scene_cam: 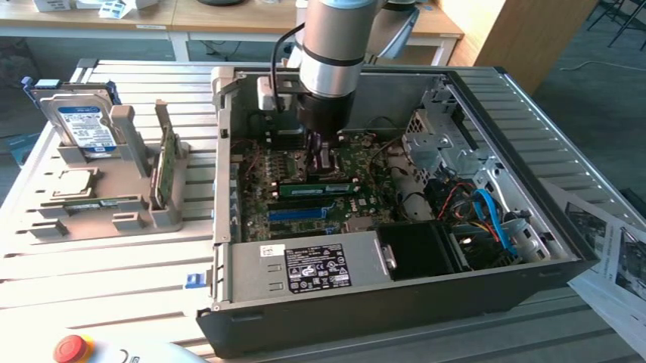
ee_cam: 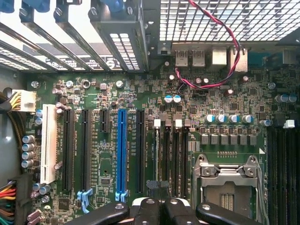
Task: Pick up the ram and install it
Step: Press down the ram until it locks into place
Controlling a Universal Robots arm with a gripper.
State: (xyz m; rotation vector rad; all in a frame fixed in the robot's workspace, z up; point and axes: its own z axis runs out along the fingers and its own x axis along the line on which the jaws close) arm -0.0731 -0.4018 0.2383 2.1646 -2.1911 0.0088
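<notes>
Red stop button [scene_cam: 72, 348] sits closest, at the front edge of the slatted bench [scene_cam: 101, 280]. Behind it, at the exterior view's left, a grey stand [scene_cam: 121, 219] carries a silver hard drive [scene_cam: 86, 125] standing upright with its blue-white label facing forward, and a square metal chip [scene_cam: 72, 181] lying flat just in front of the drive. A thin green board [scene_cam: 165, 170] stands on edge in a slot at the stand's right side.

Next comes the open computer case [scene_cam: 565, 257], lying on its side with the motherboard [scene_cam: 302, 215] facing up. The robot arm [scene_cam: 333, 45] reaches straight down into it. The claw [scene_cam: 323, 162] is closed with nothing between its fingers, low over the middle of the motherboard. The ram [scene_cam: 318, 187], a long green stick with a pale label, sits upright in a slot of the motherboard just in front of the claw tip; whether the two touch cannot be told.

In the wrist view the claw [ee_cam: 159, 208] shows its dark fingers pressed together above the black slots [ee_cam: 171, 159] with white clips, between a blue slot [ee_cam: 122, 150] and the metal chip socket [ee_cam: 229, 183]. A red-and-black wire [ee_cam: 225, 56] loops near the rear ports.

At the case's front, the power supply [scene_cam: 313, 265] wears a black label, blue cables [scene_cam: 495, 219] curl to its right, and printed papers [scene_cam: 616, 257] lie on the bench beyond the case.
</notes>
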